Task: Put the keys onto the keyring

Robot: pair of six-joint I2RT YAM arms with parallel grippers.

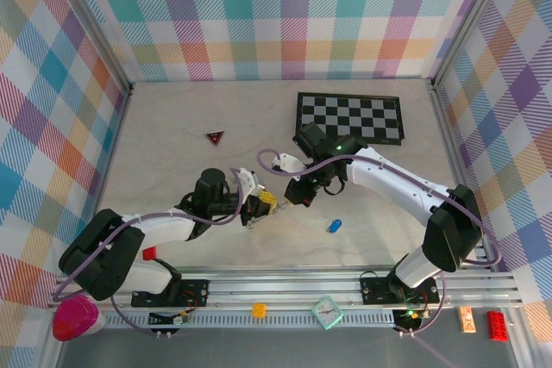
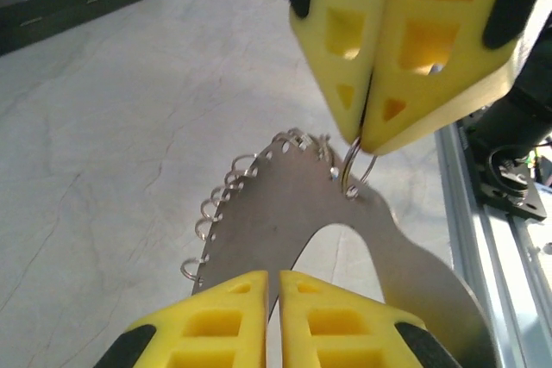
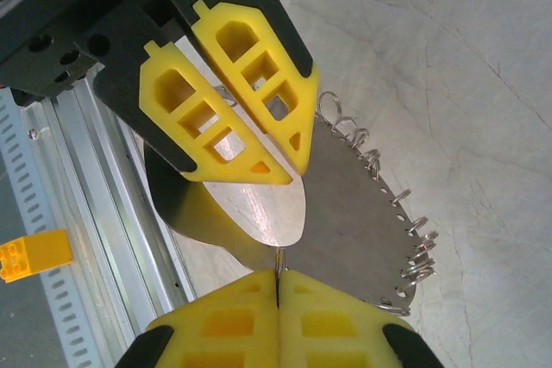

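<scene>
Right now your left tool [image 2: 278,275] is closed to a sliver on the flat body of the keyring [image 2: 285,204]. Directly ahead of it, your right tool [image 2: 362,140] is pinched fully shut on one small wire loop [image 2: 356,168] at the band's edge. Out past the right tool, well apart from both, the blue-headed key [image 1: 334,226] lies loose on the bench [image 2: 103,170].

Watch the pull between your arms. If they drift apart, that loop will likely bend open or tear from its hole. The band may also pivot or slide in the left grip, since smooth metal sits against hard plastic. Both tools are occupied, so fetching the key means releasing one, and the ring could then swing.

The keyring is thin, dull grey sheet metal, curved, its rim pierced with tiny holes that carry springy silver loops. The fingers are rigid yellow plastic with lattice cut-outs. The bench looks pale, matte and faintly veined.
</scene>
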